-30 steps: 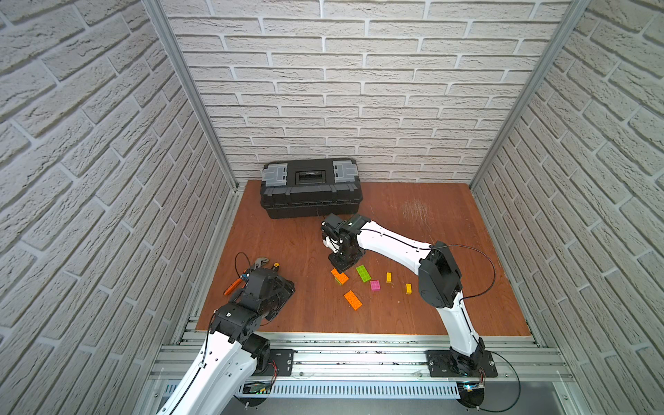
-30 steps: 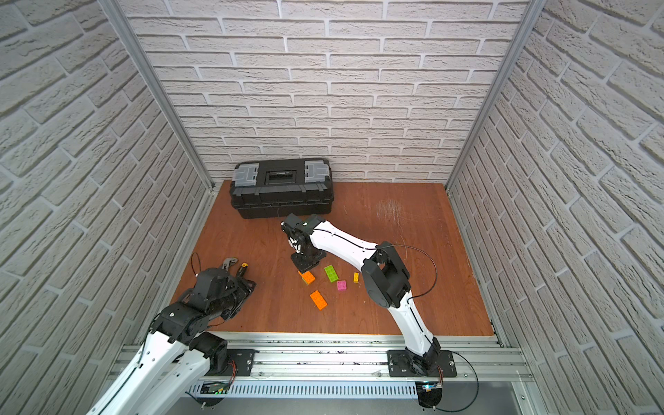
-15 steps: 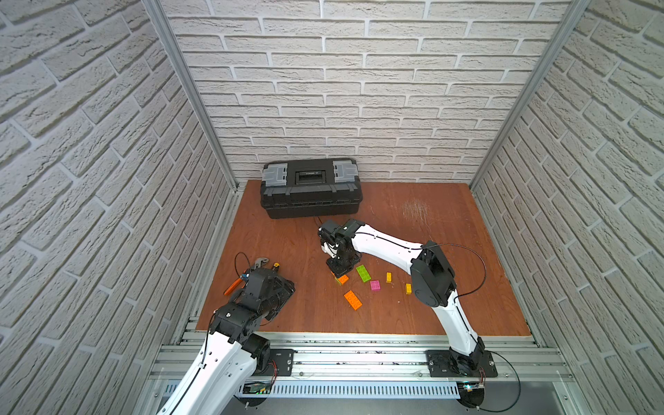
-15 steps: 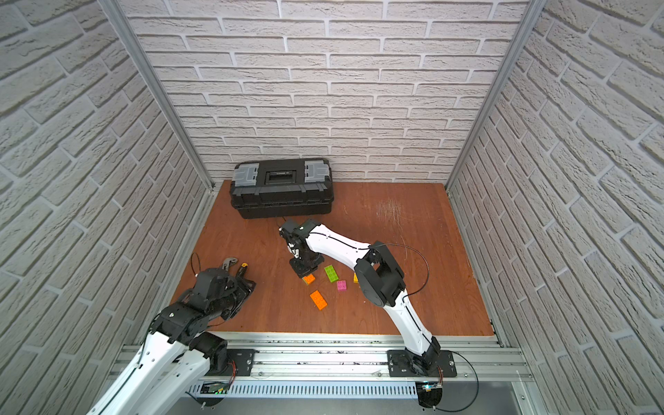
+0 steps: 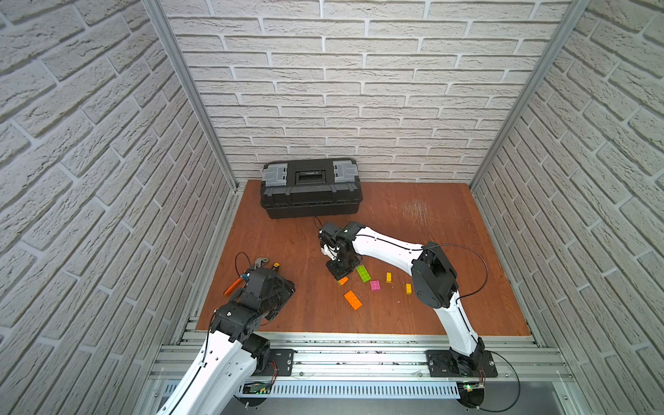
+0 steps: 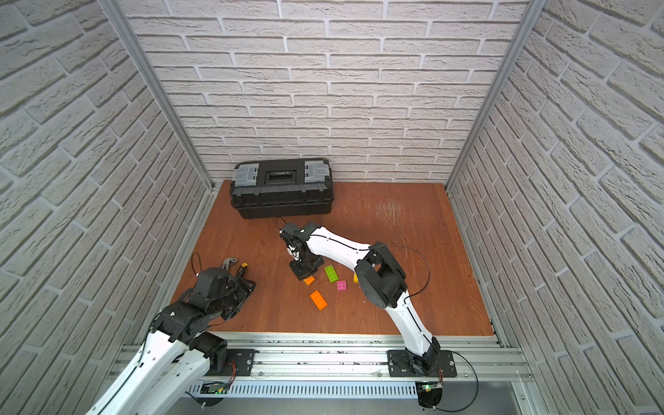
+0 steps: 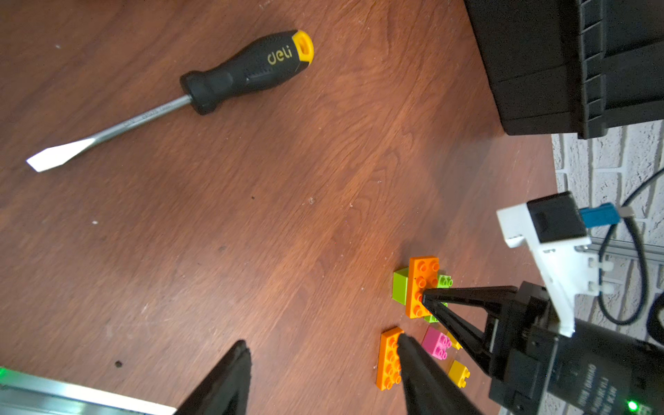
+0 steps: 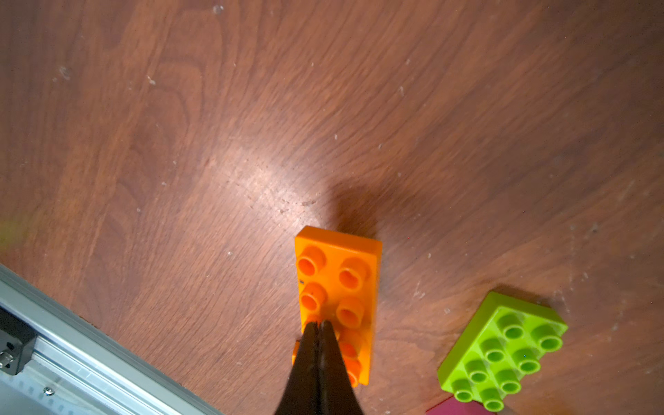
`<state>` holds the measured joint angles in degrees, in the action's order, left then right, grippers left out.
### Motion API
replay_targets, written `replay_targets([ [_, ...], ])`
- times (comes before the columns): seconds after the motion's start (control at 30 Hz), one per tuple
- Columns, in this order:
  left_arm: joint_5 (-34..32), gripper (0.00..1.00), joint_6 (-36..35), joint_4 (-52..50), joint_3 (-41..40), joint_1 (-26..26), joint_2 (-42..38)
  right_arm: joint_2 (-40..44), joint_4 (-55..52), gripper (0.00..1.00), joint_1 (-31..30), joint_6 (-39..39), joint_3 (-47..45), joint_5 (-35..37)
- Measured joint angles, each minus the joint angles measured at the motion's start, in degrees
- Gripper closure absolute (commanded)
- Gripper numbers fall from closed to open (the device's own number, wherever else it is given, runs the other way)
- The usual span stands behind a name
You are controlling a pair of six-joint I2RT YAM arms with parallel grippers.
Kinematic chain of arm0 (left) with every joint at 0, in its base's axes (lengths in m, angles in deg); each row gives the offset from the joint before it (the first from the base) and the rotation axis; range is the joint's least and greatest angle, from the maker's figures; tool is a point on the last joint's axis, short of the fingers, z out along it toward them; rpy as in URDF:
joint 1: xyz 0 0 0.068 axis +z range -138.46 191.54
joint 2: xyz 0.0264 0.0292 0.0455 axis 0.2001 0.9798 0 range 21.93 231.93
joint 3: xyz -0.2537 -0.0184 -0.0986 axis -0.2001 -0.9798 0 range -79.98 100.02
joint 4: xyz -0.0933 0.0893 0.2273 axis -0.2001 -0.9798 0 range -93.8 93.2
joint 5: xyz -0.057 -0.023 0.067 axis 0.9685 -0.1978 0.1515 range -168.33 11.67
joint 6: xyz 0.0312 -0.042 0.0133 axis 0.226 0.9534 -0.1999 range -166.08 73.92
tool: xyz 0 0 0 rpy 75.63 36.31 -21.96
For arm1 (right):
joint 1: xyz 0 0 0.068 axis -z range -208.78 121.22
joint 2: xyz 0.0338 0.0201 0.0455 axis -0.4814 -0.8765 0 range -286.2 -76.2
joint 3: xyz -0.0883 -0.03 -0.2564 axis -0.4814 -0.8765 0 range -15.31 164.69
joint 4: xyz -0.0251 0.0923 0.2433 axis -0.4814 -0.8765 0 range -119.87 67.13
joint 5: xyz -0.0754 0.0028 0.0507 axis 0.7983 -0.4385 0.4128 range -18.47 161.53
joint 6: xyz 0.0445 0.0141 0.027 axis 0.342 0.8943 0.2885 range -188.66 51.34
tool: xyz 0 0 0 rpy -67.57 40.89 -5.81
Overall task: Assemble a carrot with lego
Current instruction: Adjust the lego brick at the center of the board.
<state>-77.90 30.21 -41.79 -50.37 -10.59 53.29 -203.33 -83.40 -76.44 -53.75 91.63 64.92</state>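
Near the middle of the brown wooden tabletop (image 5: 413, 222), your right claw (image 8: 318, 325) is pinched fully shut, its tips pressing on the long orange studded plastic brick (image 8: 337, 273), probably to seat it on the short lime-green brick (image 7: 400, 289) beneath, starting the carrot (image 5: 343, 281). A long lime-green brick (image 5: 363, 273), pink brick (image 5: 374, 285) and second orange brick (image 5: 353, 300) lie loose just to its right. Your left claw (image 7: 320, 340), near left, stands part-open and empty.

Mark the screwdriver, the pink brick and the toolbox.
screwdriver (image 7: 248, 72): left wrist view, on its black handle.
pink brick (image 5: 374, 285): in a top view, on its studded top.
toolbox (image 5: 310, 201): in a top view, on its front wall.
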Motion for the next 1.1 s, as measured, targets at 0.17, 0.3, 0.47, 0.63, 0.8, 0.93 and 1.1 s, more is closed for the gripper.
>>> replay_targets([
  [0.17,0.0,0.33,0.0,-0.1,0.0,0.0,-0.3,0.6,1.1,0.94,0.4,0.2,-1.0,-1.2],
  [0.3,0.0,0.32,0.0,-0.1,0.0,0.0,-1.1,1.0,1.7,0.94,1.5,0.3,-1.7,-2.7],
  [0.47,0.0,0.32,0.0,-0.1,0.0,0.0,-1.3,1.4,1.8,0.92,2.6,0.3,-2.3,-3.7],
  [0.63,0.0,0.32,0.0,-0.1,0.0,0.0,-1.3,1.6,1.2,0.82,3.5,0.3,-2.3,-3.5],
  [0.8,0.0,0.32,0.0,-0.1,0.0,0.0,-1.2,3.1,1.0,0.66,3.9,0.7,-2.5,-3.8],
  [0.93,0.0,0.31,-0.2,-0.1,0.0,0.0,-0.3,5.4,0.8,0.65,3.9,0.8,-2.4,-4.4],
  [1.1,0.0,0.30,-0.9,-0.1,1.2,0.0,2.4,7.3,-0.3,0.68,4.0,-0.3,-0.3,-4.1],
])
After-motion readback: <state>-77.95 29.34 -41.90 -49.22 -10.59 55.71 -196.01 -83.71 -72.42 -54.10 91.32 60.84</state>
